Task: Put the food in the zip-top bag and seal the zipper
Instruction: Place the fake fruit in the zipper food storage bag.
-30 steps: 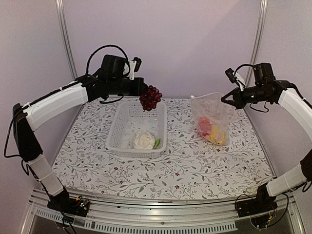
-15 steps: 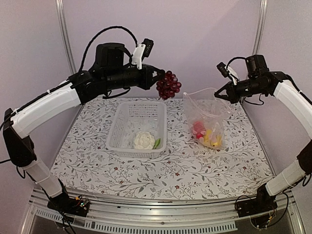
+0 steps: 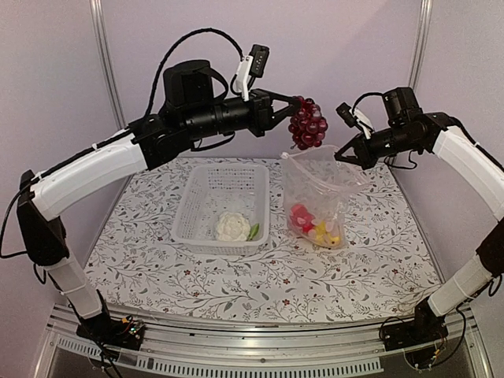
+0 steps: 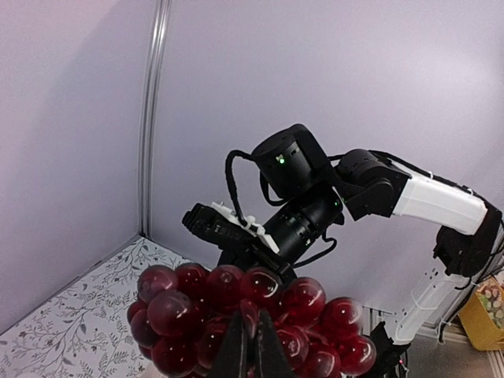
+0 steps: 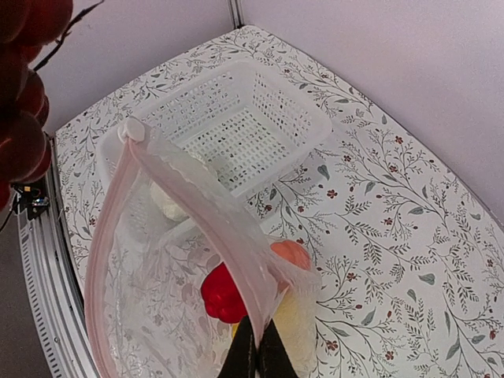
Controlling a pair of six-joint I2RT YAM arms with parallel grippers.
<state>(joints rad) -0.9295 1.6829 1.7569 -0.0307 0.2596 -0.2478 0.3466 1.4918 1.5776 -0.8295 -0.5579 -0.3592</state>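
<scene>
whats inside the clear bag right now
In the zip-top bag, piled at the bottom: a red fruit, yellow pieces and an orange piece. Anything under that pile is covered. The grapes hang outside it.

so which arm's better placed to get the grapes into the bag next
Left. The left gripper is shut on the grapes, close by the open mouth of the zip-top bag. The right gripper is shut on that bag's edge, holding it up.

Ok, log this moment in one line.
left gripper: shut on grapes, high near mouth of bag | right gripper: shut on bag edge, bag open | in bag: red, yellow food | basket: cauliflower
</scene>
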